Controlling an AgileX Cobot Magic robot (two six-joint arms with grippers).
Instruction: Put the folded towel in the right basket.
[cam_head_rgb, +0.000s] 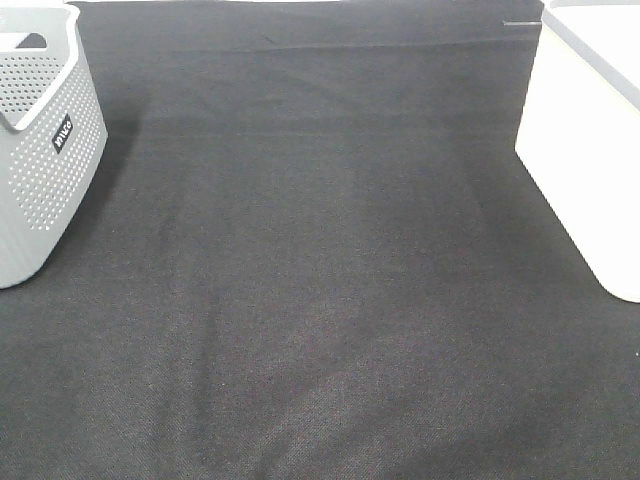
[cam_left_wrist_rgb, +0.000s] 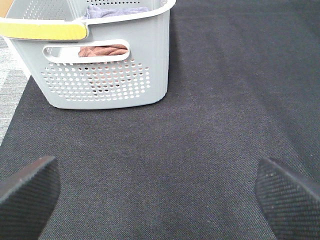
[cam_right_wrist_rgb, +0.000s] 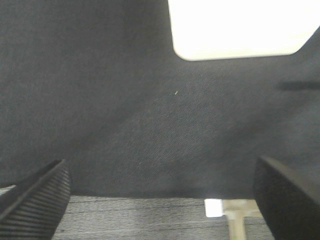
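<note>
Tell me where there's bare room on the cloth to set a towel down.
The whole stretch of black cloth between the grey basket on the left and the white basket on the right lies bare, down to the near edge. It is tight only right against either basket's wall.

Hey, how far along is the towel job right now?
Nothing looks done. No towel lies on the black mat, and the white basket on the right shows only its outside. The grey basket on the left holds cloth. Both hands, left and right, are open and empty. Picking, carrying and placing all remain.
</note>
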